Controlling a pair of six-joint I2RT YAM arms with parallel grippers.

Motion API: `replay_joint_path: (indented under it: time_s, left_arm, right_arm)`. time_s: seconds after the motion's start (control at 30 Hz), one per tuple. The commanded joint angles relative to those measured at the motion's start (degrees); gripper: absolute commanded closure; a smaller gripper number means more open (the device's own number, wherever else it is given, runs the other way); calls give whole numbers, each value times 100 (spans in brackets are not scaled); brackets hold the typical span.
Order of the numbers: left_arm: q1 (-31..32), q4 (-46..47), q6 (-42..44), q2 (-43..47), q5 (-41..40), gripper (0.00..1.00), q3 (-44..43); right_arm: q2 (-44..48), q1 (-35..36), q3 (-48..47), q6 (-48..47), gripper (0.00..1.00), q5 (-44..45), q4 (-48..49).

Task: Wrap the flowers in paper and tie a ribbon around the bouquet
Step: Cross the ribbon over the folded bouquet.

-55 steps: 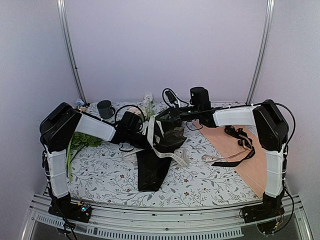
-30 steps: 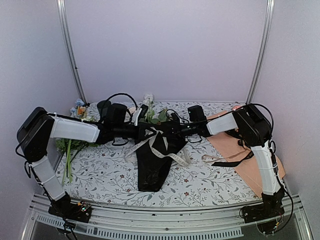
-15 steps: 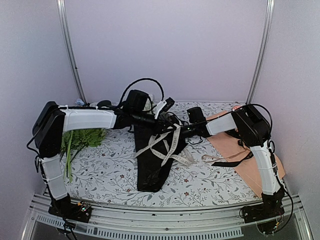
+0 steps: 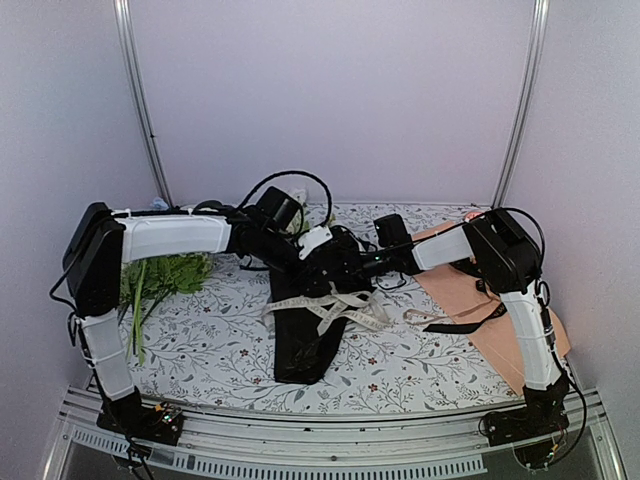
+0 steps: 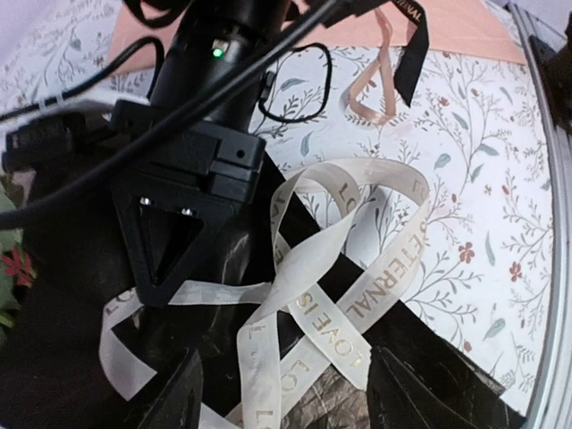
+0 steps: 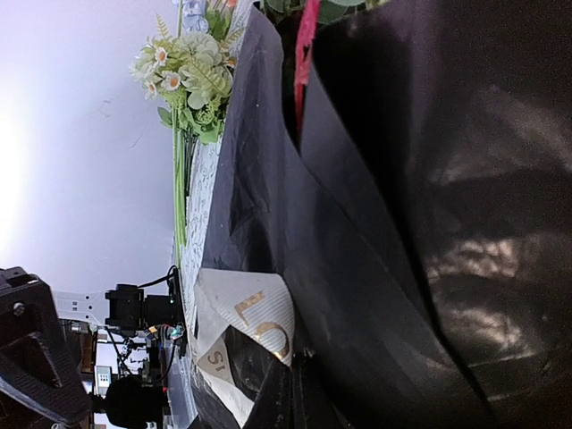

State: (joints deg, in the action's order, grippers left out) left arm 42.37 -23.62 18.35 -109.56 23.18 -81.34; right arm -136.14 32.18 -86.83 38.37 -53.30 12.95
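Observation:
The bouquet's black paper [image 4: 300,345] lies as a cone on the table, narrow end toward me. Of the flowers, only a leaf and a red bloom [image 5: 12,268] show at the cone's mouth. The cream ribbon [image 4: 335,303] lies crossed in loops over the cone; its gold lettering [image 5: 344,304] is readable in the left wrist view. My left gripper [image 5: 286,371] hovers open just above those loops, holding nothing. My right gripper [image 6: 293,366] comes in from the right, shut on a fold of the ribbon [image 6: 250,326] against the paper [image 6: 420,223].
A leftover green bunch [image 4: 160,278] lies at the left edge. The peach sheet [image 4: 500,330] covers the right side, with a black strap ribbon [image 4: 470,322] on it. A dark cup sits at the back behind my left arm.
My left gripper has opened and let go of the ribbon, and is now higher over the cone. The lifted ribbon strands have fallen flat onto the paper. The right arm has moved down toward the table.

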Motion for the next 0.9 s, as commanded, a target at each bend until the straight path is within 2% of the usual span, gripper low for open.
replay_joint_path:
  time_s: [0.0, 0.07, 0.17, 0.27, 0.4, 0.6, 0.7, 0.73, 0.87]
  left_arm:
    - [321, -379, 1643, 468, -671, 35, 504]
    - [331, -183, 2257, 490, -860, 34, 758]
    - [316, -2, 2669, 309, -850, 34, 824]
    - [370, -24, 2726, -37, -1189, 34, 571]
    - [472, 394, 2649, -453, -2231, 40, 578]
    - [579, 471, 2596, -557, -2396, 45, 660]
    - [652, 623, 2492, -639, -2761, 61, 603]
    - [669, 693, 2481, -653, -2868, 71, 601]
    - [706, 828, 2363, -508, -3083, 99, 617]
  right_arm:
    - [323, -15, 28, -130, 100, -39, -177]
    - [325, -19, 28, -153, 100, -32, -195]
    - [315, -18, 34, -171, 100, -34, -226]
    - [331, -17, 45, -202, 100, -37, -269]
    - [342, -19, 52, -266, 100, -44, -315]
    - [359, -19, 24, -317, 100, -67, -352]
    - [362, -15, 18, -345, 100, -69, -362]
    - [368, -19, 17, -340, 100, -69, -376]
    - [374, -19, 42, -403, 100, 5, -460]
